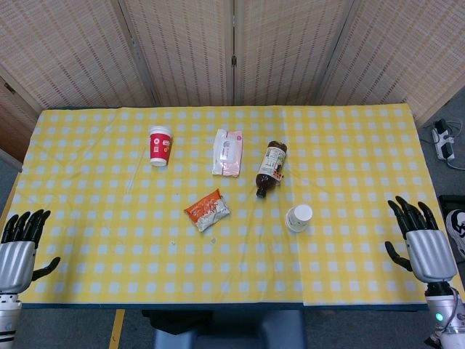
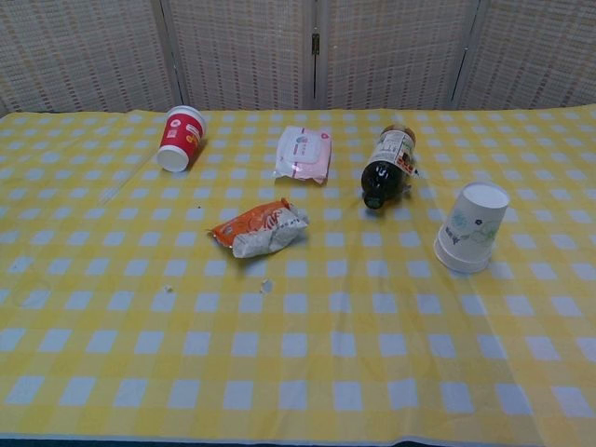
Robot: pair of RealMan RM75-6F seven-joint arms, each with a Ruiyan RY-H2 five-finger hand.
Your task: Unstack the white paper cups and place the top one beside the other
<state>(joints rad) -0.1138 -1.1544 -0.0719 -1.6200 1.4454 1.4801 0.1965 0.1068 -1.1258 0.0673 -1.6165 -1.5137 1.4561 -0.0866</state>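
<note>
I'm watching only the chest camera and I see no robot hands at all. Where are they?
Observer: The head view shows the left hand at the table's near left edge, fingers apart, holding nothing.
Operator: And the other hand?
Observer: The right hand sits at the near right edge, also holding nothing.
Operator: Which one is nearer the white paper cups?
Observer: The right one; the white paper cups stand on the right half of the tablecloth.
</note>
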